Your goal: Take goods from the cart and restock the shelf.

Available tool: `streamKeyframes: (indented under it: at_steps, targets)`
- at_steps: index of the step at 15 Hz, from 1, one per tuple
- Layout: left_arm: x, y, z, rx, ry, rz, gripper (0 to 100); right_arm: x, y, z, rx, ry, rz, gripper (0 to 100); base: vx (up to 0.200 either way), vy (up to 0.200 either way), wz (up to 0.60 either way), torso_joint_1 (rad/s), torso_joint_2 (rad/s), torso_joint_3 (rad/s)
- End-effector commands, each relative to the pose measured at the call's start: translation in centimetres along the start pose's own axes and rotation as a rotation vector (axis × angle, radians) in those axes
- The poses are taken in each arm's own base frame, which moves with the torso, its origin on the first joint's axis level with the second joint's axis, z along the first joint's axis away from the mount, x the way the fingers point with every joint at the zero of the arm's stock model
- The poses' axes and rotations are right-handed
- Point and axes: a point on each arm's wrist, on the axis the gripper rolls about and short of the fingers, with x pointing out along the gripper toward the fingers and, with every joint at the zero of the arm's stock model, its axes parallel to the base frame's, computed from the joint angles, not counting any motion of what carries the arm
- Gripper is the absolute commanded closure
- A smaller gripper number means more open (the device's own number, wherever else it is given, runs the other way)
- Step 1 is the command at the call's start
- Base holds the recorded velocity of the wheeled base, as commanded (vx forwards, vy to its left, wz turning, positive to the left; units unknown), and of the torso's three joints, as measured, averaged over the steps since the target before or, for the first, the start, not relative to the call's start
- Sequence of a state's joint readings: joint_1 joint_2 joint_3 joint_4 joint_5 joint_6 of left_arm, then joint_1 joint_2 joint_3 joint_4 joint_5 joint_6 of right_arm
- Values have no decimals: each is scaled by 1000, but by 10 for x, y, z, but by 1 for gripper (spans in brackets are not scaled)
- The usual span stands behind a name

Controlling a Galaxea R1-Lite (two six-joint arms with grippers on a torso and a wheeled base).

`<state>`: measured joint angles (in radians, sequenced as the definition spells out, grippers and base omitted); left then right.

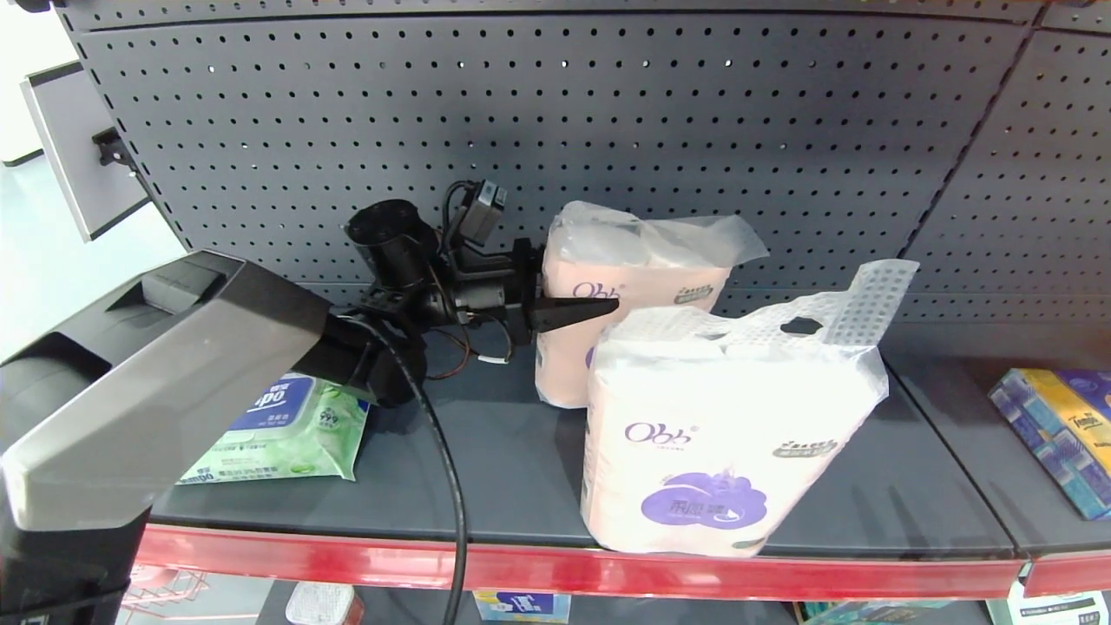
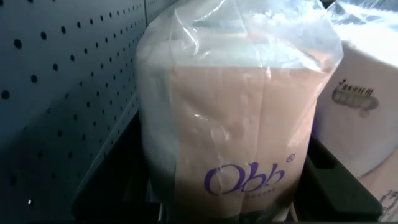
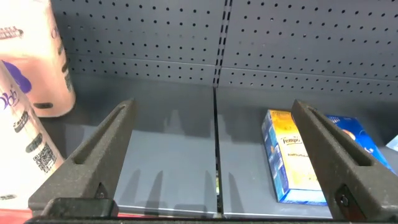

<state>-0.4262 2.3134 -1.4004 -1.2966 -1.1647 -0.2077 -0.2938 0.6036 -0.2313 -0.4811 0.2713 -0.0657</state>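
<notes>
On the dark shelf (image 1: 503, 469) a pink tissue roll pack (image 1: 642, 286) stands upright near the pegboard. My left gripper (image 1: 599, 291) reaches in from the left and is shut on it. One finger (image 1: 573, 308) lies across the pack's front face and the other is hidden behind it. The left wrist view has the pink pack (image 2: 230, 124) wedged between the two dark fingers (image 2: 339, 186). A white tissue pack with purple print (image 1: 720, 434) stands in front, at the shelf edge. My right gripper (image 3: 212, 107) is open over bare shelf to the right of the packs.
A green wet-wipes pack (image 1: 286, 430) lies flat on the shelf under my left arm. A blue and yellow box (image 1: 1059, 434) lies on the neighbouring shelf section at right. The pegboard wall (image 1: 608, 113) closes the back. A red strip (image 1: 555, 569) runs along the shelf front.
</notes>
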Motion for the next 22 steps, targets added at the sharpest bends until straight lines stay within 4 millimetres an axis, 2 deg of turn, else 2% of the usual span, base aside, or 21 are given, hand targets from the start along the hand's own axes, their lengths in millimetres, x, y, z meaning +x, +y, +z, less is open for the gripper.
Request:
streamKeyframes:
  at_steps: [1, 6, 7, 11, 14, 15, 22]
  targets:
    - [0, 2, -8, -14, 5, 1, 100, 1, 0, 0, 1, 3, 1, 0, 0, 0, 0, 0, 0, 0]
    - [2, 5, -6, -11, 0, -12, 100, 1, 0, 0, 0, 1, 1, 0, 0, 0, 0, 0, 0, 0]
    - [2, 4, -6, -12, 6, -35, 0, 1, 0, 0, 0, 1, 0, 0, 0, 0, 0, 0, 0, 0]
    - [-1, 1, -2, -4, -4, -55, 0, 1, 0, 0, 1, 3, 1, 0, 0, 0, 0, 0, 0, 0]
    - [-5, -9, 2, -45, -24, -60, 0, 1, 0, 0, 1, 3, 1, 0, 0, 0, 0, 0, 0, 0]
    - [-11, -17, 5, -74, -32, -56, 0, 1, 0, 0, 1, 4, 1, 0, 0, 0, 0, 0, 0, 0]
    - [-40, -32, 9, -109, -11, 0, 0, 1, 0, 1, 0, 1, 4, 0, 0, 0, 0, 0, 0, 0]
